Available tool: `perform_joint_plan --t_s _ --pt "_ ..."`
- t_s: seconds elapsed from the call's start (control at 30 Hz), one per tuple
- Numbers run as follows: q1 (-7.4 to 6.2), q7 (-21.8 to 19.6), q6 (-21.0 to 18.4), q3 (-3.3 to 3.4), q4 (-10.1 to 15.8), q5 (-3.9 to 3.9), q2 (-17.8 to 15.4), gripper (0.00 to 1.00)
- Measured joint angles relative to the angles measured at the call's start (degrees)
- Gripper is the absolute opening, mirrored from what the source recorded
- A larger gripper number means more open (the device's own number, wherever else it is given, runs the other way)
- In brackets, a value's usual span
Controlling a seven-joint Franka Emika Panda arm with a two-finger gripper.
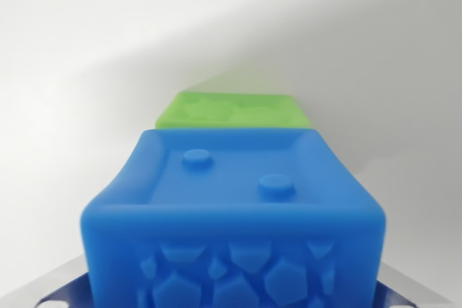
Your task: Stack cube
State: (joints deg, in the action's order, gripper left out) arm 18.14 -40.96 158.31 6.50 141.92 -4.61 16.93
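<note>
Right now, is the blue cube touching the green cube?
Cannot tell. In the wrist view the blue cube fills the foreground and its top edge overlaps the green cube behind; no gap or contact line shows between them.

Plain white tabletop (108, 48), smooth and bare, filling the upper part of the wrist view; soft grey shadow (238, 41) slanting across it from the upper right toward the centre.
</note>
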Motion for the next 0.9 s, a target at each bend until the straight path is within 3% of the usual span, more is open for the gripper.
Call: perform_joint_plan --t_s 0.3,0.33,0.9 --pt "0.07 0.4 1.1 -0.15 -0.2 -0.46 1.2 0.00" --pt "0.07 0.4 1.1 -0.16 -0.2 -0.48 1.2 1.00" --pt "0.07 0.5 1.1 -0.16 -0.2 -0.50 1.2 1.00"
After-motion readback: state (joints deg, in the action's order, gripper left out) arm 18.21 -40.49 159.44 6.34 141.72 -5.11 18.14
